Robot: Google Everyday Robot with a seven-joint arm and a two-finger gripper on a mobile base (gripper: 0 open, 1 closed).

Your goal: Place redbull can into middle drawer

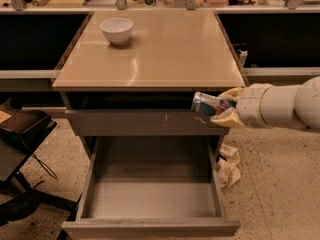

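Note:
The redbull can, silver and blue, lies on its side in my gripper, which is shut on it. The white arm reaches in from the right. The can hangs in front of the scratched grey drawer front, just below the tan counter's front edge, near the right corner. The middle drawer is pulled open below, its smooth grey floor bare. The can is above the drawer's back right part.
A white bowl stands on the tan counter at the back left. Crumpled paper lies on the floor right of the drawer. A black chair stands at the left. Cluttered benches run along the back.

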